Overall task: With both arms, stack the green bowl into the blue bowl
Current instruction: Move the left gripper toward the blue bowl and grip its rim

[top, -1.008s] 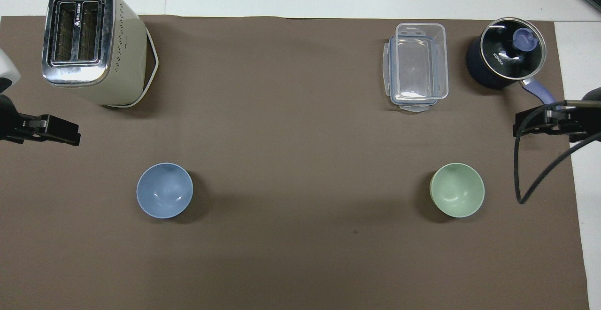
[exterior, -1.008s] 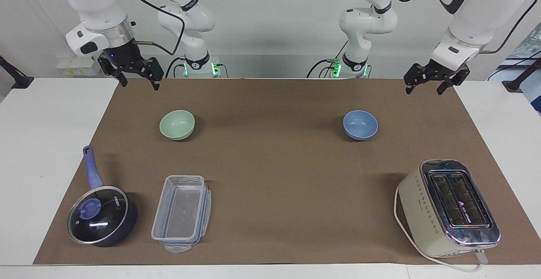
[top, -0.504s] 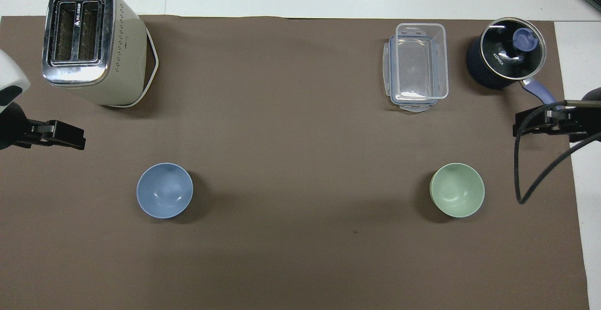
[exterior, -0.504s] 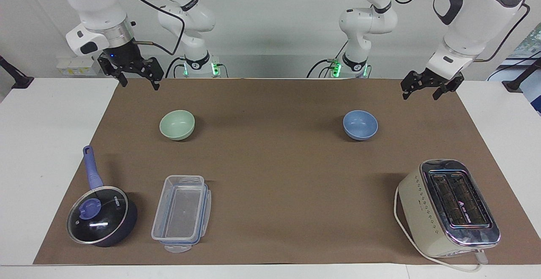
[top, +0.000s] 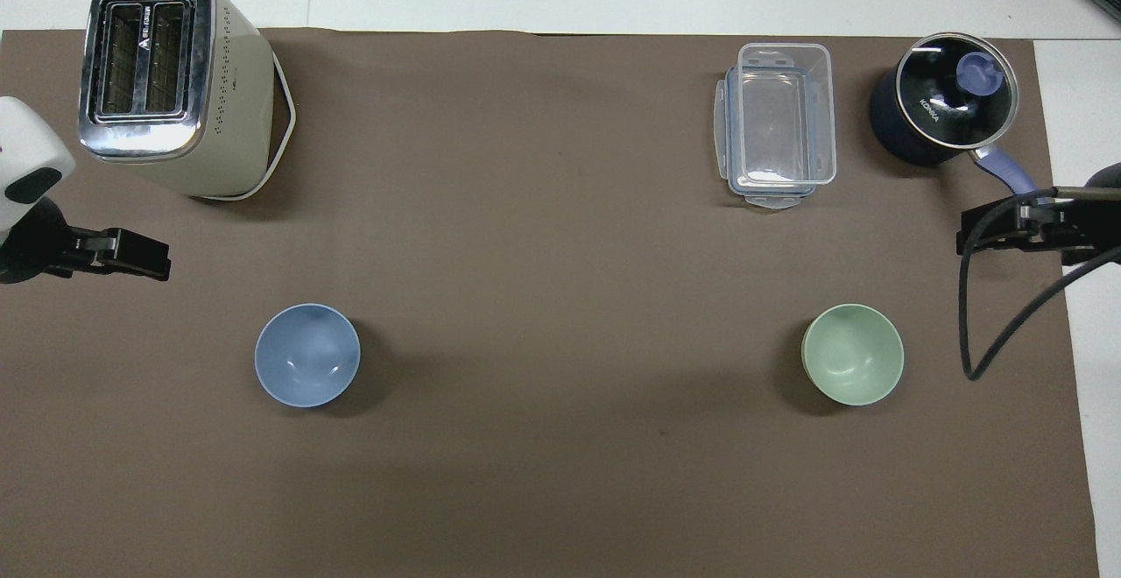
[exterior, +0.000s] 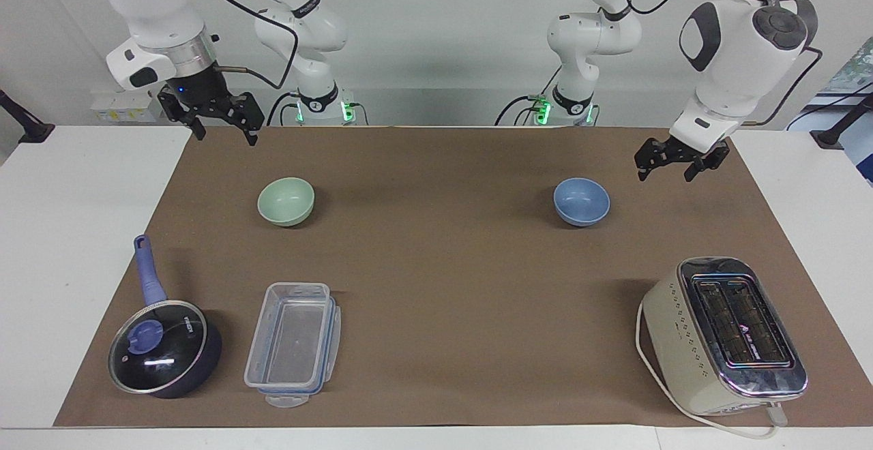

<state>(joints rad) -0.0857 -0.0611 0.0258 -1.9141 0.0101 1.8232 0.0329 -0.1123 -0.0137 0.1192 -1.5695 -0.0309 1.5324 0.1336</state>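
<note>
The pale green bowl [exterior: 286,200] [top: 852,354] sits upright on the brown mat toward the right arm's end. At the same distance from the robots, toward the left arm's end, sits the blue bowl [exterior: 581,201] [top: 306,355], also upright and empty. My left gripper [exterior: 665,174] [top: 140,256] hangs open in the air over the mat, off to the side of the blue bowl and clear of it. My right gripper [exterior: 226,136] [top: 985,236] waits open above the mat's right side, apart from the green bowl.
A cream toaster [exterior: 726,334] [top: 166,79] stands farther from the robots than the blue bowl. A clear plastic container [exterior: 293,344] [top: 778,123] and a dark lidded saucepan [exterior: 164,348] [top: 941,101] lie farther out than the green bowl.
My left gripper has come down and moved in toward the blue bowl, still open. The right arm and both bowls have not moved.
</note>
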